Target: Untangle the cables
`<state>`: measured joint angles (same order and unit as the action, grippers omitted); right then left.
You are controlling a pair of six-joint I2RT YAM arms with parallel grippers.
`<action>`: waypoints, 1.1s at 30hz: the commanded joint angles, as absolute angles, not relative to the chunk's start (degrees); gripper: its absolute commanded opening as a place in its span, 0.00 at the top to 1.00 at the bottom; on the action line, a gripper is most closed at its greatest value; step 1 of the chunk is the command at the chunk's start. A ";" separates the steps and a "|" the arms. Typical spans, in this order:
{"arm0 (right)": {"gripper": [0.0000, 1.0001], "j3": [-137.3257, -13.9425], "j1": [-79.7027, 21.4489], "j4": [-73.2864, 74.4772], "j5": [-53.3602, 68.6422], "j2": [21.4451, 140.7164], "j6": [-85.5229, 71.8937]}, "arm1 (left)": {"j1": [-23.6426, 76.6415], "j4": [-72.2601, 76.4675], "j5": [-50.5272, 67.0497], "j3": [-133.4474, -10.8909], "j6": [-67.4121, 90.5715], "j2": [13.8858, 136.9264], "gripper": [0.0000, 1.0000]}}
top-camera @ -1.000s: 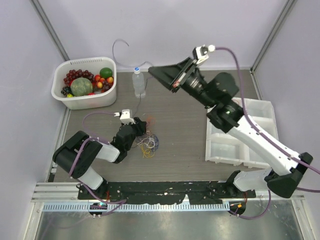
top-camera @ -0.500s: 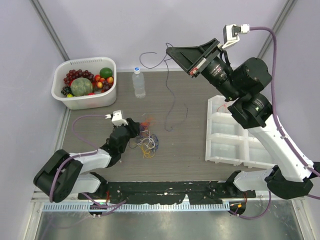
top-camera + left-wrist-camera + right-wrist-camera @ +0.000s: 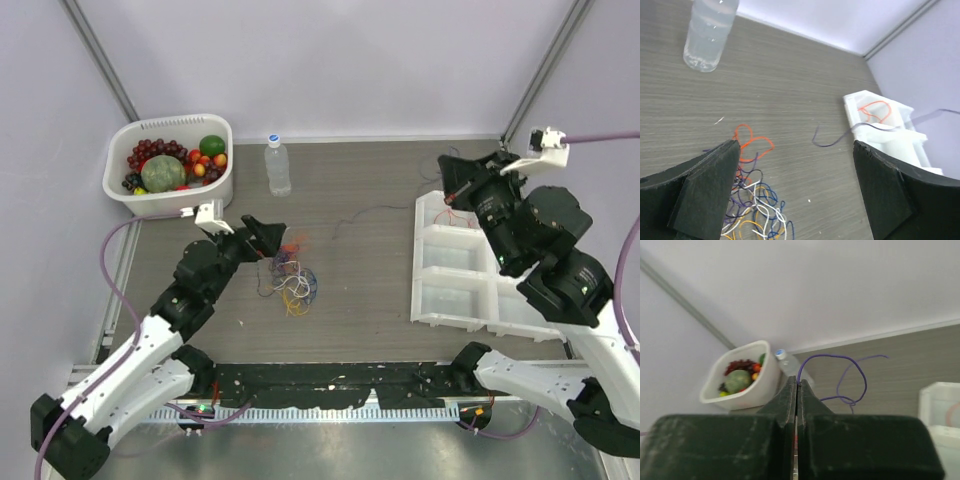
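The tangle of cables lies on the desk, slightly toward 9 o'clock of its middle. One purple cable hangs apart from the tangle at its 2 o'clock. The end of it is pinched in the closed right tool, above the white tray. The left tool stands wide open and empty at the tangle's 11 o'clock.

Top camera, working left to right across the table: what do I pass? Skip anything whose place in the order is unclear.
fruit tub → cable tangle → purple cable hanging from the right tool → white compartment tray
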<state>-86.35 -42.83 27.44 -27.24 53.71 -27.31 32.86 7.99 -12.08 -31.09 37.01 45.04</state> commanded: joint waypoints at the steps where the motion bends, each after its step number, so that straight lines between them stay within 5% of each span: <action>1: 1.00 -79.65 -42.45 28.30 -42.79 48.70 -17.93 | 32.52 -3.59 -6.95 -34.45 35.25 39.39 0.00; 9: 1.00 -65.05 -39.91 30.92 -51.15 45.97 -19.58 | 32.52 -4.22 -0.97 -37.09 37.00 37.26 0.00; 21: 0.99 -67.24 -26.28 45.07 -51.42 51.59 -27.93 | 32.52 -5.27 3.34 -39.99 37.79 41.49 0.00; 33: 0.99 -57.22 -22.59 44.92 -30.87 56.25 -38.93 | 32.52 -5.10 2.90 -39.90 37.09 42.71 0.00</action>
